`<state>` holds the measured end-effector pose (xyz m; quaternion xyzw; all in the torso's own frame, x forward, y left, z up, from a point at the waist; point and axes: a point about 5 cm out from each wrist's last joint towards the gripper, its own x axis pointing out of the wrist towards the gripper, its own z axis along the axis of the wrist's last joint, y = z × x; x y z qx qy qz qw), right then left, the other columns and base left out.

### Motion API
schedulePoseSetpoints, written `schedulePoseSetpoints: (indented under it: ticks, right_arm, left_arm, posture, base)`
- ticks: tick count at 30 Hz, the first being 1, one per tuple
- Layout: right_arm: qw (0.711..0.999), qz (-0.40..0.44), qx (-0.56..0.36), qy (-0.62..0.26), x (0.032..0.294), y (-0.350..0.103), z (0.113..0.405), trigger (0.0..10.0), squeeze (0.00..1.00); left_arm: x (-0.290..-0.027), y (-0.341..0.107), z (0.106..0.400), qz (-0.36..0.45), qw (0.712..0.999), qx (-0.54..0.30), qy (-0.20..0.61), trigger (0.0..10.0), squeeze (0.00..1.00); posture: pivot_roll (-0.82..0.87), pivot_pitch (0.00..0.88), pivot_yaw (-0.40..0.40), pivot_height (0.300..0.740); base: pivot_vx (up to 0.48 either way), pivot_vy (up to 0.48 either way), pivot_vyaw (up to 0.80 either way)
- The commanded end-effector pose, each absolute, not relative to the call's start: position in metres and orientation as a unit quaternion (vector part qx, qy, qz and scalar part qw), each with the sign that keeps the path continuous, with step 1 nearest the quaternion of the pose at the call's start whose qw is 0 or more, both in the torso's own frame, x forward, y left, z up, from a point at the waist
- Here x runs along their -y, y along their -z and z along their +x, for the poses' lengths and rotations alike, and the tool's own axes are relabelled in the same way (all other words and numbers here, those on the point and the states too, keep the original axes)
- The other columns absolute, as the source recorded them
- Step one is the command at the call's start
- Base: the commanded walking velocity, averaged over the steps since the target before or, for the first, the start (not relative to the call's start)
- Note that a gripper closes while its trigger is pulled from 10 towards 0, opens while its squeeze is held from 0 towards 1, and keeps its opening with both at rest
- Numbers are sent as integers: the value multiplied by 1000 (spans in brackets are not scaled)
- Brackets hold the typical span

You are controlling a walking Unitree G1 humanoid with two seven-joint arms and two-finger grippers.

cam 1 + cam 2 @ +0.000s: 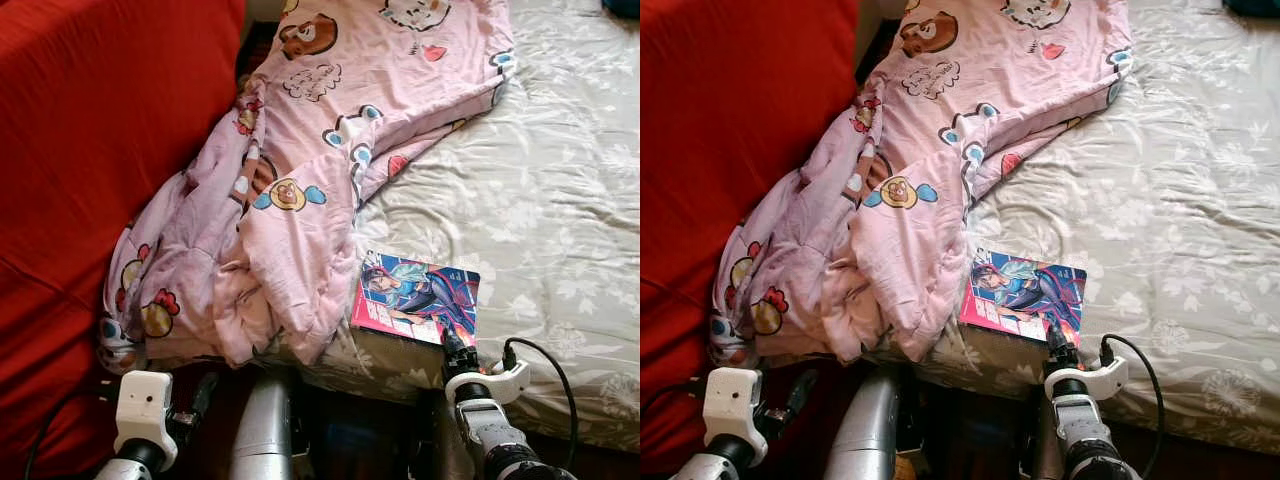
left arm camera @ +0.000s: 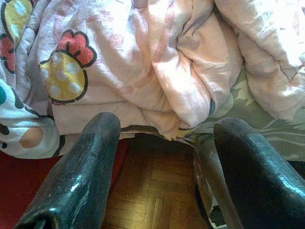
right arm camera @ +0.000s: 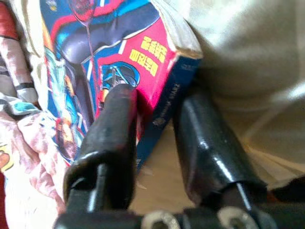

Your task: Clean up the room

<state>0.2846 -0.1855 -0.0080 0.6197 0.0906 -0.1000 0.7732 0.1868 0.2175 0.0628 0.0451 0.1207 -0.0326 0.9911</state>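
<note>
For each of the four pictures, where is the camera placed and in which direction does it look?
Left eye view: on the head, looking forward and down at the pink cartoon-print quilt, the colourful comic book on the pale floral bedsheet; both silver arms show below.
Right eye view: same head, same scene.
Left wrist view: along the open left gripper toward the quilt's edge above the wooden parquet floor.
Right wrist view: along the right gripper, its fingers either side of the book's corner.
Both wrist views share the quilt with the head views.
</note>
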Motion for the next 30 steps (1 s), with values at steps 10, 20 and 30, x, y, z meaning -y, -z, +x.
schedulePoseSetpoints:
  ticks: [10, 20, 30]
  right_arm:
    - [765, 640, -6, 71, 184, 5, 277, 0, 0]
    - [873, 476, -18, 104, 204, 7, 256, 0, 0]
    - [945, 319, -15, 72, 214, -18, 255, 10000, 0]
  left_arm:
    - [-216, -41, 207, 39, 990, -135, 18, 10000, 0]
    - [-212, -25, 231, 32, 990, -135, 2, 10000, 0]
    - [-209, -4, 238, -2, 988, -152, -33, 10000, 0]
  posture:
    - [202, 190, 73, 597]
    - [139, 83, 45, 597]
    - [44, 0, 6, 597]
  base:
    - [0, 0, 0]
    - [0, 0, 0]
    - [0, 0, 0]
